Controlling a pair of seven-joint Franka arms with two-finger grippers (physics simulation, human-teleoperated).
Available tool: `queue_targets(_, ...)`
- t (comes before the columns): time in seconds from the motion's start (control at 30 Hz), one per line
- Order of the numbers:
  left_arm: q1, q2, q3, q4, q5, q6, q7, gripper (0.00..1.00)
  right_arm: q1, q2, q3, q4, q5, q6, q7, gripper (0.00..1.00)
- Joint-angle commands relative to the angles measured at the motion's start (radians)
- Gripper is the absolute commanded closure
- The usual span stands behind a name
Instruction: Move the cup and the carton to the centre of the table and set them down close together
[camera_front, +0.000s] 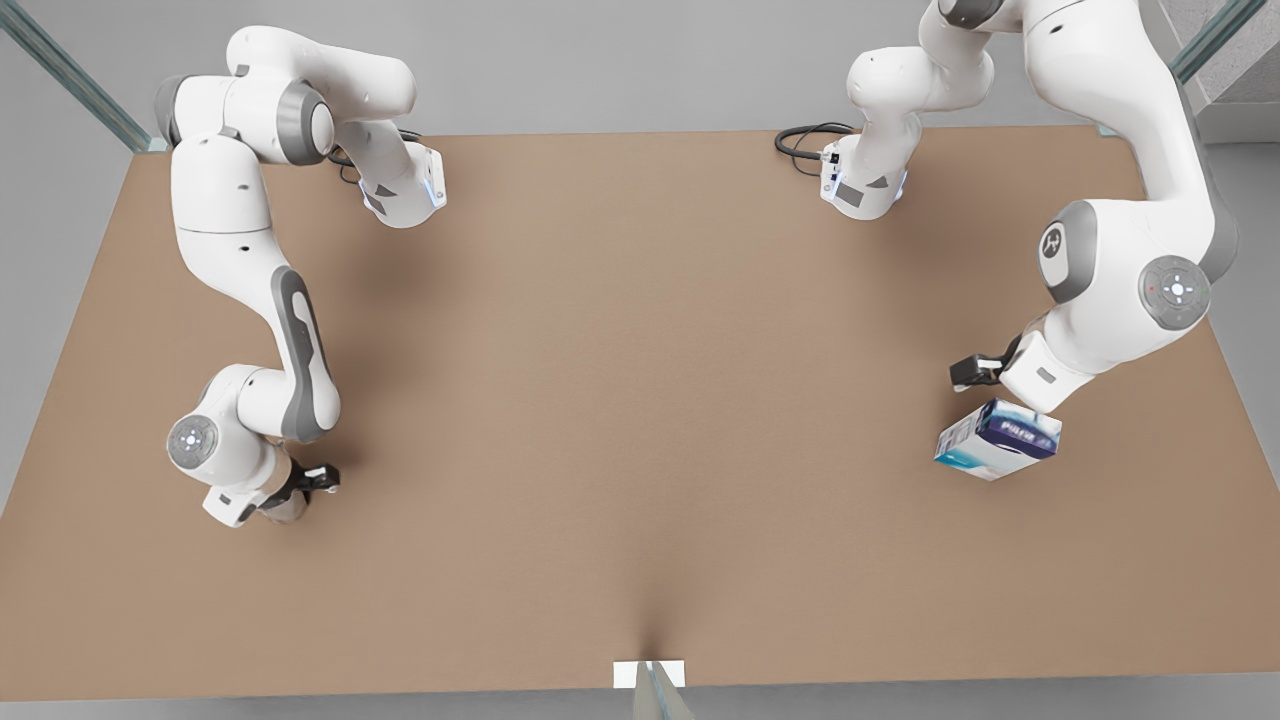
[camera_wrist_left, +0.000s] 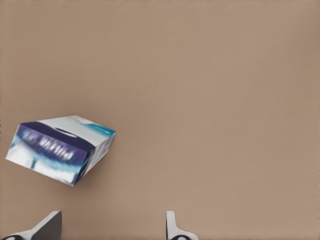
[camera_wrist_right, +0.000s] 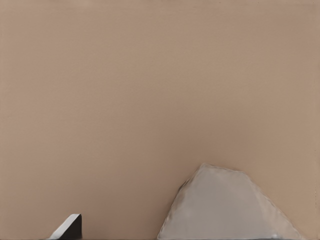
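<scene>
The carton (camera_front: 998, 438), white and teal with a dark blue face, lies on the table (camera_front: 640, 400) near the front view's right edge. It sits just below the hand of my left gripper (camera_front: 1005, 395). In the left wrist view the carton (camera_wrist_left: 60, 147) lies off to one side of the open left gripper (camera_wrist_left: 112, 231), with nothing between the fingers (camera_wrist_left: 172, 229). The silvery-grey cup (camera_wrist_right: 227, 207) is close by my right gripper, where one dark fingertip (camera_wrist_right: 67, 227) shows well apart from it. In the front view the cup (camera_front: 290, 510) peeks out under that hand at the left.
Both arm bases stand at the table's far edge, with a black cable (camera_front: 805, 140) coiled by the one on the front view's right. A small white marker (camera_front: 650, 673) sits at the middle of the near edge. Bare brown tabletop stretches between the two arms.
</scene>
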Motion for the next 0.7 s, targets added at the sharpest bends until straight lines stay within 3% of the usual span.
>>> queue_targets(0.0, 0.000, 0.000, 0.001, 0.000, 0.001, 0.000, 0.000, 0.00, 0.000, 0.000, 0.000, 0.000, 0.000, 0.000, -0.001, 0.59)
queue_targets(0.03, -0.002, 0.001, -0.001, 0.000, 0.001, 0.001, 0.000, 0.00, 0.000, 0.000, 0.000, 0.000, -0.001, 0.000, -0.001, 0.61)
queue_targets(0.1, 0.000, 0.001, -0.001, 0.000, 0.001, 0.001, 0.000, 0.00, 0.000, -0.002, 0.000, 0.000, -0.001, 0.000, -0.001, 0.79)
queue_targets(0.57, -0.002, 0.000, 0.001, 0.003, 0.001, 0.001, 0.000, 0.00, -0.002, -0.008, -0.002, 0.025, 0.011, -0.013, 0.010, 0.79)
queue_targets(0.67, -0.002, 0.000, 0.001, 0.003, 0.004, 0.001, 0.000, 0.00, 0.000, -0.066, 0.000, 0.014, 0.008, -0.093, 0.018, 0.79)
